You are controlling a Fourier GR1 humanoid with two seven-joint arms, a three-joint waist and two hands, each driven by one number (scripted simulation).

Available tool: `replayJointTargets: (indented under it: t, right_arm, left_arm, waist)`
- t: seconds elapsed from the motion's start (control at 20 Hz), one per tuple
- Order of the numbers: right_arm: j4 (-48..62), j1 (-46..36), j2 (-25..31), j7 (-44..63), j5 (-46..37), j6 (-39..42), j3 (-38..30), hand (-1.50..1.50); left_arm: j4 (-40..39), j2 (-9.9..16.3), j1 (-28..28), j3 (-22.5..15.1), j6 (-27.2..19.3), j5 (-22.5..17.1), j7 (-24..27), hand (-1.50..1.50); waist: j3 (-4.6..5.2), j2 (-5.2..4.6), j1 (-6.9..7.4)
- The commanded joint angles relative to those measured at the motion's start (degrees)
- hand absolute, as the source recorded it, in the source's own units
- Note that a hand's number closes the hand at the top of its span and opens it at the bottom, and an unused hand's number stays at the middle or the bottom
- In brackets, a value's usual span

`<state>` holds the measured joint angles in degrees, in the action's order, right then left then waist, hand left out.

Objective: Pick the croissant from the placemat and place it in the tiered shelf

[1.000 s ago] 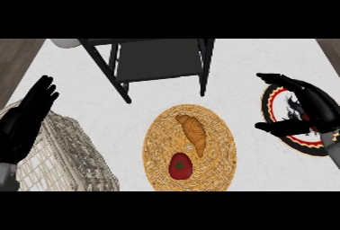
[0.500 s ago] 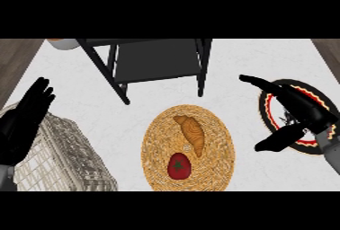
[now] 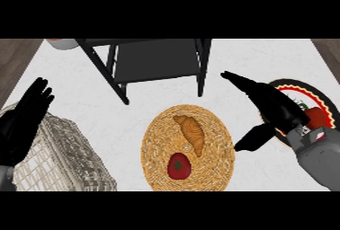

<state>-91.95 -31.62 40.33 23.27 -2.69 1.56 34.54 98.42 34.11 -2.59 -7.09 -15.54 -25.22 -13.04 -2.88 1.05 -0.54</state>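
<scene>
The right forearm comes in from the lower right corner and slants up and to the left, ending in the right hand [image 3: 272, 105], which hangs just right of the round woven placemat [image 3: 154, 157]. Its fingers are stretched out straight, pointing up and left toward the shelf, while the thumb splays downward and left, its tip close to the placemat's right rim. The hand is spread wide and grips nothing; whether the thumb tip touches the counter cannot be told. Behind the hand, farther right of the placemat, lies a round plate [image 3: 317, 96] with a dark, patterned rim, partly hidden by the hand and wrist; something red shows on it.

The croissant [image 3: 190, 132] lies on the upper half of the placemat, long axis running from upper left to lower right, clear of the right hand. Just below it on the same placemat sits 1 red, rounded fruit [image 3: 178, 165] with a green top.

The black tiered shelf [image 3: 154, 60] stands above the placemat, its dark flat tier and thin legs in view, nothing visible on it.

Well left of the placemat, the left hand [image 3: 25, 123] rests with flat, straight fingers pointing up, holding nothing, beside a pale wire basket [image 3: 63, 161]. A small white bowl [image 3: 62, 43] sits at the upper left, left of the shelf.
</scene>
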Motion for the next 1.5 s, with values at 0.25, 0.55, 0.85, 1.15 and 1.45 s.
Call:
replayJointTargets:
  t: [0.25,0.55,0.85,1.15,1.45]
  right_arm:
    - [0.54,-5.06,-6.16,17.36,-6.38,0.47,6.82,-1.5]
    - [1.78,-7.13,-11.47,25.73,-10.86,0.84,11.69,-1.5]
    - [3.27,-8.21,-15.8,31.59,-15.53,-0.5,14.76,-1.5]
    - [5.3,-8.01,-18.21,33.61,-18.38,-1.28,16.22,-1.5]
    - [8.1,-7.04,-20.13,34.59,-21.22,-2.09,17.63,-1.5]
  left_arm:
    - [-7.42,-5.16,5.69,-6.02,0.04,-1.48,-2.85,0.0]
    - [-7.38,-3.99,5.35,-5.45,0.56,-2.05,-3.15,0.0]
    - [-9.29,-3.35,4.05,-4.31,0.34,-2.58,-3.74,0.0]
    - [-7.69,-3.62,4.62,-4.72,0.13,-3.02,-4.34,0.0]
    - [-6.78,-4.01,4.76,-5.2,-1.04,-2.24,-4.53,0.0]
  waist:
    - [3.37,-1.81,0.49]
    - [3.27,-1.65,0.58]
    - [3.19,-1.93,-0.54]
    - [3.05,-1.83,-0.46]
    - [2.97,-1.81,-0.76]
